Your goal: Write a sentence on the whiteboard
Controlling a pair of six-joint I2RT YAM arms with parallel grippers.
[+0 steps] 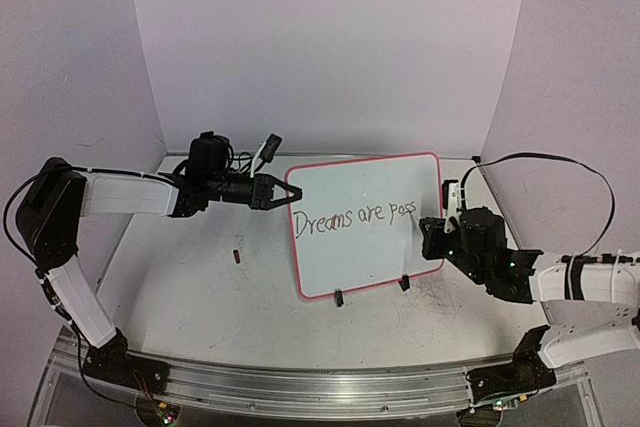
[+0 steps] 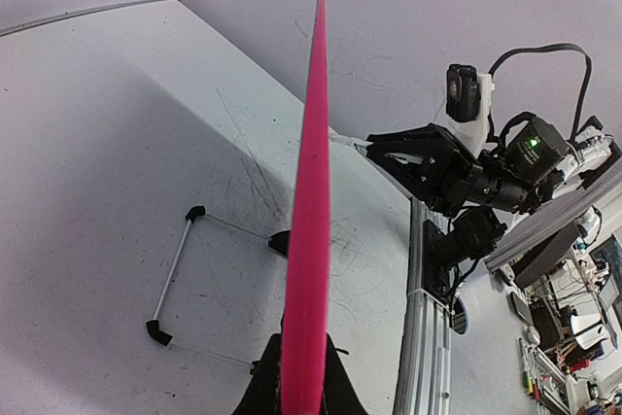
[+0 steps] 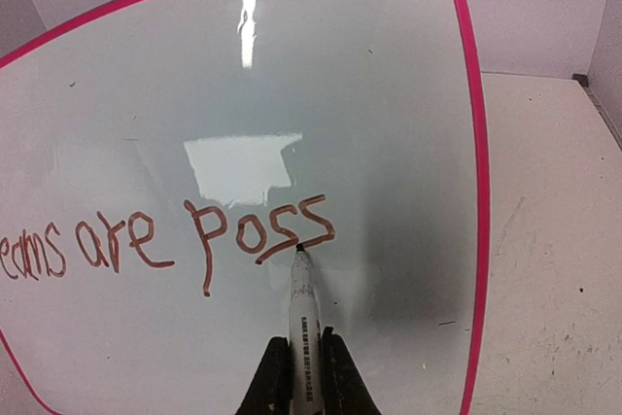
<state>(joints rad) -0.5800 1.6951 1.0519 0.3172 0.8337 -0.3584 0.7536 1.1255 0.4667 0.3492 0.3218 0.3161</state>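
**Editor:** Where is the board?
**Photographer:** The whiteboard [image 1: 370,257] stands propped up on the white desk [image 1: 190,297], right of centre. Two black clip feet [image 1: 339,297] hold its near edge.

**Editor:** And the writing?
**Photographer:** The sentence [image 1: 352,217] runs across the middle of the board in one thin dark line. So far it reads "Dreams are poss", with the last word unfinished.

**Editor:** What is the arm on the left doing?
**Photographer:** The left claw [image 1: 283,192] reaches in from the left and is closed tight on the pink rim at the board's left edge. Its wrist view shows the rim edge-on, pinched between the two fingers.

**Editor:** And the other one?
**Photographer:** The right claw [image 3: 299,376] comes in from the near right, clamped shut around a white marker [image 3: 301,313]. The marker's dark tip touches the board at the tail of the last "s".

**Editor:** Anything else on the desk?
**Photographer:** A small dark red object [image 1: 237,255] lies to the left of the board, apart from it and too small to identify. Faint grey scribbles [image 1: 435,297] mark the desk near the board's right foot.
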